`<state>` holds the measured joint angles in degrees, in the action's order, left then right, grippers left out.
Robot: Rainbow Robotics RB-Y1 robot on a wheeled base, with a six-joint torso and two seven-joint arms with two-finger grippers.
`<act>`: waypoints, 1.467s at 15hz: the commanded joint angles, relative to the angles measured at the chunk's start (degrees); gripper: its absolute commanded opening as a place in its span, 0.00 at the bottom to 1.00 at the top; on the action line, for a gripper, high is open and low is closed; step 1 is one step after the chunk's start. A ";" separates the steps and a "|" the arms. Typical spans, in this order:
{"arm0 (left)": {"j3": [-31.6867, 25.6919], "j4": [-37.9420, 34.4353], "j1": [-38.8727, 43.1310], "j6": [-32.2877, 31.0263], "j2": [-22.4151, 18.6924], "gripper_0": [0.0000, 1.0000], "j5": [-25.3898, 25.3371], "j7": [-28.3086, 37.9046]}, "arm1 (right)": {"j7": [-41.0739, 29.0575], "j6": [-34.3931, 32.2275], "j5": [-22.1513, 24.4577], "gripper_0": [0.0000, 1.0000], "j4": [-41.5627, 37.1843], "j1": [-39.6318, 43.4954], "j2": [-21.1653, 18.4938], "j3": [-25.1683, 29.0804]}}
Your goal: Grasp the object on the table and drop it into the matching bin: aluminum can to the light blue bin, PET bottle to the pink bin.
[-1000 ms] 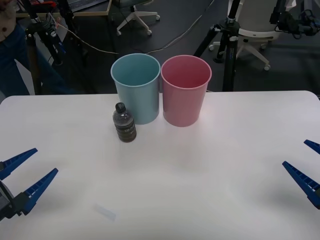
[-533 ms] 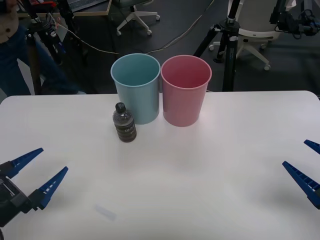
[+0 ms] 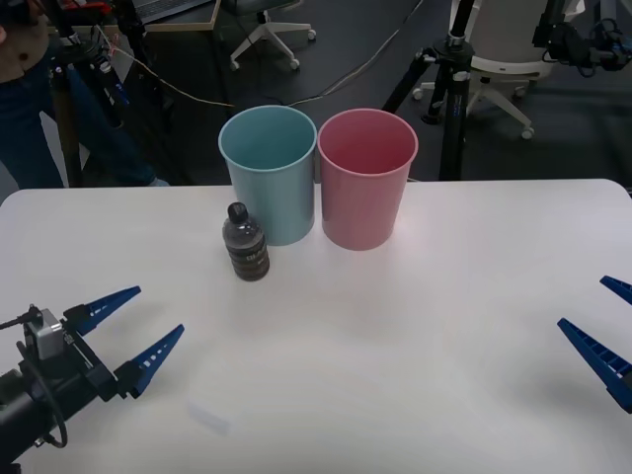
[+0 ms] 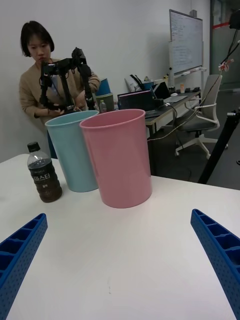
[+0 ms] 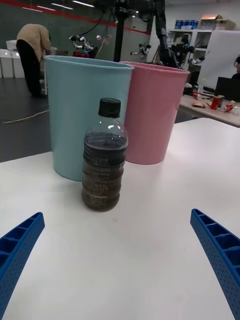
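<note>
Tabletop (image 3: 444, 326), white and smooth, spreads out in front of me and carries everything described here. Nearest to me, at the lower left of the front view, my left claw (image 3: 126, 330) hovers low over the white surface with its two blue ribbed fingers spread wide apart and nothing between them. It points forward and to the right, toward the bottle, but sits well apart from it. At the far right edge of the front view my right claw (image 3: 604, 321) hangs over the tabletop, also spread open and empty, well apart from the bottle and both bins.

Farther out, left of centre, the PET bottle (image 3: 246, 243) stands upright on the tabletop. It is small and clear, with a black cap, dark liquid inside and a dark brown label around its lower part. My left wrist view looks straight at this bottle (image 5: 103, 156), framed between my two open blue fingers (image 5: 219, 260).

Just behind the bottle stands the light blue bin (image 3: 269, 170), a plain tapered bucket wider at its rim. The bottle is just in front of the bin's left side; I cannot tell whether they touch. Immediately to the right of that bin stands the pink bin (image 3: 366, 176), the same shape, the two side by side with rims nearly meeting. Both bins are upright and taller than the bottle.
</note>
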<state>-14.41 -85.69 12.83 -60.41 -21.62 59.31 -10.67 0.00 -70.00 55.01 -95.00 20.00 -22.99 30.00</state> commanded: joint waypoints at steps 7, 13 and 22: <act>2.46 12.39 -10.81 -2.34 0.61 1.00 2.38 -1.99 | 0.00 0.00 -0.01 1.00 0.00 0.00 -0.01 0.00; 2.64 14.94 -14.86 1.88 4.66 1.00 6.16 -4.18 | 0.00 0.00 -0.01 1.00 0.00 0.00 -0.01 0.00; 4.57 24.34 -22.41 6.54 5.80 1.00 5.46 -9.63 | 0.00 0.00 -0.01 1.00 0.00 0.00 -0.01 0.00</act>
<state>-10.05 -61.34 -9.38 -54.62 -16.07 64.73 -20.10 0.00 -70.00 55.00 -95.00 20.00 -23.00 30.00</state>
